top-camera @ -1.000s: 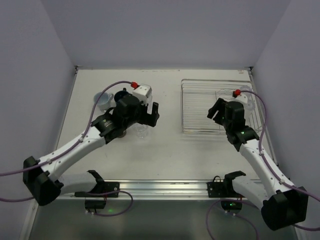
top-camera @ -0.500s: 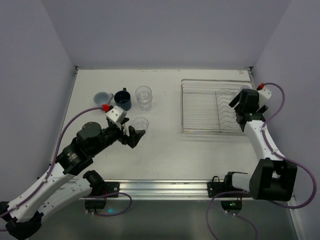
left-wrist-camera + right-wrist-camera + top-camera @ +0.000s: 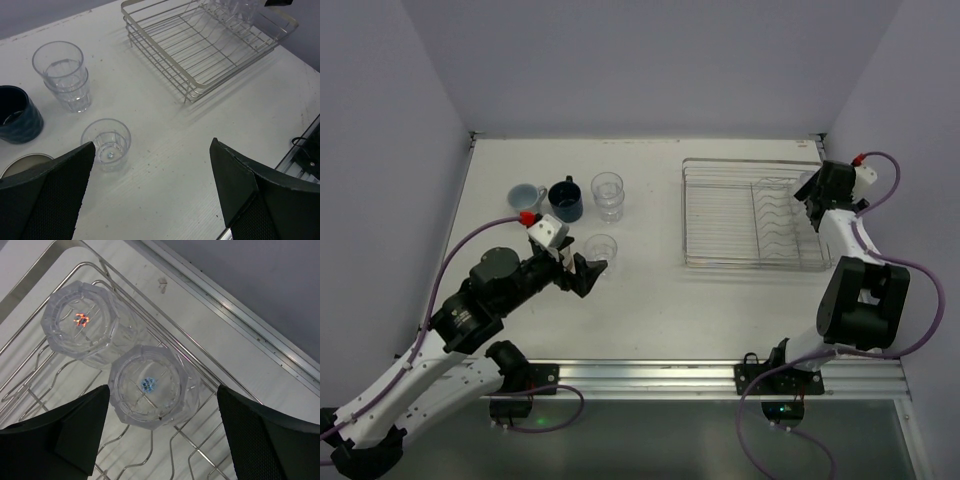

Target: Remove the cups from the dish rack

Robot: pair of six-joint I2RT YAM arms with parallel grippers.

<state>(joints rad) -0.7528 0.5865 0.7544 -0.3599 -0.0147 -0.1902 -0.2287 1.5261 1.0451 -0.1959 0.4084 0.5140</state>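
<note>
Cups stand in two groups. Two clear faceted ones are in the dish rack (image 3: 720, 215), at its far right corner. The centre tumbler (image 3: 150, 387) is directly under the right fingers (image 3: 812, 192), and the neighbour tumbler (image 3: 82, 322) is just beside it, perhaps touching. The right fingers are spread wide and hold nothing.

On the worktop (image 3: 660, 300), well apart from the rack, sit the pale mug (image 3: 527, 196), the navy mug (image 3: 565, 199), the stacked tumblers (image 3: 607, 195) and the single tumbler (image 3: 601, 246). The left fingers (image 3: 588, 275) hover near that single tumbler, also wide open and empty.

The tight pairing in the rack looks like the main hazard. One finger must go down into the narrow space between the two glasses, and if it lands on the neighbour's rim it could tip that glass against the wires. Smooth glass may also slip from a light pinch. Lifted askew, it could snag the wavy tines and tug the rack. On the left, a careless swing could knock the single tumbler towards the stack.
</note>
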